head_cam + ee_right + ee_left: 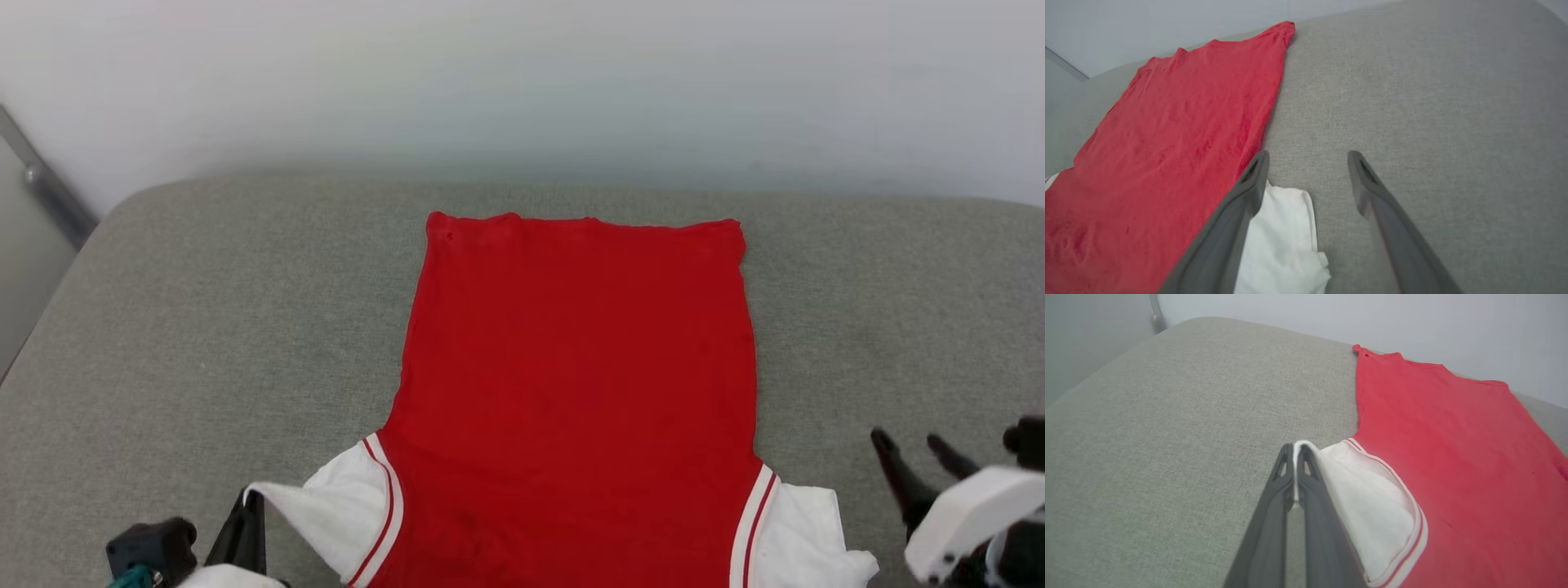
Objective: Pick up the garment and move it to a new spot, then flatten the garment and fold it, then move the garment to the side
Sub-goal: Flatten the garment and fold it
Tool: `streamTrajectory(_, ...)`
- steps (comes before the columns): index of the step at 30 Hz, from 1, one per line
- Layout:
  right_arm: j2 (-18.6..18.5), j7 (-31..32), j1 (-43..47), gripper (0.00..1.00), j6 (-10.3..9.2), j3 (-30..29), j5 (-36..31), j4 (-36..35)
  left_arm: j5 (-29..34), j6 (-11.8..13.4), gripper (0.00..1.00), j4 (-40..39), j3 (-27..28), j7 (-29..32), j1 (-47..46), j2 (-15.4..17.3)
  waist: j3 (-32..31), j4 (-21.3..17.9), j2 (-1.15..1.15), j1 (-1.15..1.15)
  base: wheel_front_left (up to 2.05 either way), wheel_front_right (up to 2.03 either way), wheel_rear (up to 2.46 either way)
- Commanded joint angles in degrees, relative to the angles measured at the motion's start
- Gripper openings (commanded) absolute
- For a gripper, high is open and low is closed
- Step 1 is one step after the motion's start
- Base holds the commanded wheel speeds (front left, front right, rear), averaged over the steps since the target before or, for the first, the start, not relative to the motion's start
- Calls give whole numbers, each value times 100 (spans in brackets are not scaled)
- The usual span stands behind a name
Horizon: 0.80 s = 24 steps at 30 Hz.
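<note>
- The left gripper [1295, 451], nearest at the lower left, is clamped shut on the tip of the left sleeve [1372, 506]; the white cloth is pinched between its fingers and raised off the cushion [204, 327]; I judge this is either to draw the sleeve out flat or to swing it over the red body as a first fold.
- The garment [580, 367] lies spread in the middle of the grey cushion, plain red side up; its hem is at the far end near the wall [522, 82] and its shoulders are at the near edge; the body looks smooth, so flattening seems largely done.
- The right sleeve [804, 531] rests slack and slightly rumpled on the cushion, near right.
- The right gripper [906, 438] hovers just beside that sleeve with its jaws spread wide, holding nothing; whether a finger touches the cloth I cannot tell.
- Nothing here serves as a container; the cushion merely bears the shirt.
</note>
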Motion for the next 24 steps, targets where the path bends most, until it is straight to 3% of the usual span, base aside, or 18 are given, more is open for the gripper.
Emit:
streamTrajectory(1,-76,-23,-261,100,-2,-28,-25,84,61,-2,0,-42,16,-8,-140,13,177,19,0,1,0,0,0)
streamTrajectory(8,-375,143,-2379,100,-3,-55,-120,1288,200,-203,0,-181,-98,-174,-969,-141,1160,312,0,1,0,0,0)
streamTrajectory(18,-798,1159,-5295,100,-3,324,-473,3241,401,-591,0,-160,-330,-555,-2126,-466,2457,848,0,1,0,0,0)
streamTrajectory(24,-912,1787,-6405,100,-3,305,-728,4062,494,-768,0,-166,-461,-718,-2550,-636,2920,1165,0,1,0,0,0)
